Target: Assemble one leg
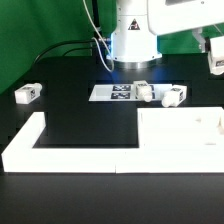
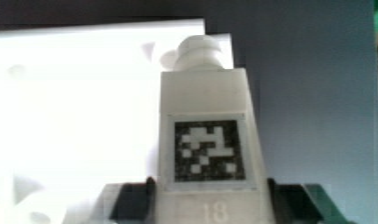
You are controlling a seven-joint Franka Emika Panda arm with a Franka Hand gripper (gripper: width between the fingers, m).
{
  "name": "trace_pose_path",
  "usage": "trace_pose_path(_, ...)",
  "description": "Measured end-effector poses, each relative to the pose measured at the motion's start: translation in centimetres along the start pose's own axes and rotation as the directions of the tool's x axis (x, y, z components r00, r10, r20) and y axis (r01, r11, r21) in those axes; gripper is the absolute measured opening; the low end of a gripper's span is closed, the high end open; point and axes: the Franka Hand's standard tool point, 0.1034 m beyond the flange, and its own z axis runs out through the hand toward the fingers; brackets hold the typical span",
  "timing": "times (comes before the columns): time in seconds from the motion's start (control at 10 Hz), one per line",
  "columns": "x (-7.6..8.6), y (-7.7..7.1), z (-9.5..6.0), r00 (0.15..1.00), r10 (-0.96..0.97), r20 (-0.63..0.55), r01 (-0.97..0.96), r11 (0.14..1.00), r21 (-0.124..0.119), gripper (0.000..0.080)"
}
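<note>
Nearest to the camera in the exterior view lies an L-shaped white rail on the black table. Its long side runs along the front, and its short arm goes back at the exterior view's left.

The marker board is taken here as the middle of the clock.
- The square panel lies flat at about 4 o'clock, just beside the rail.
- The first loose leg lies at 9 o'clock, well apart from the board.
- The second loose leg lies at 3 o'clock, just beside the board.
- The third loose leg lies on the board itself, near its middle.
- The robot base stands at 12 o'clock.
- The gripper hangs above the table at 2 o'clock, near the edge of the picture, with the held leg in it.

The fingers are too small in this view to tell how they stand.

In the wrist view the held leg sits between the two fingers. One finger is on each opposite side and both press against it, so the jaws are clamped on the leg near one end. A black-and-white marker tag on the leg faces the camera. The round tip points away from the gripper. Behind the leg the square panel shows blurred, with dark table beyond it. How high the tip is above the panel cannot be told.
</note>
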Motion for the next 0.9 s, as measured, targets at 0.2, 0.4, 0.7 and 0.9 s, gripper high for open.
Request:
trace_pose_path(0.2,0.6,0.0,0.1,0.986,-0.002,-0.166,0.002,1.000,0.000,0.0287)
trace_pose_path(0.4,1.4,0.0,0.0,0.958,-0.014,-0.287,0.013,1.000,-0.005,0.0287)
trace_pose_path(0.7,4.7,1.0,0.0,0.838,-0.117,-0.533,0.093,0.993,-0.071,0.0287)
trace_pose_path(0.9,5.9,1.6,1.3,0.698,-0.173,-0.695,0.121,0.985,-0.123,0.0287)
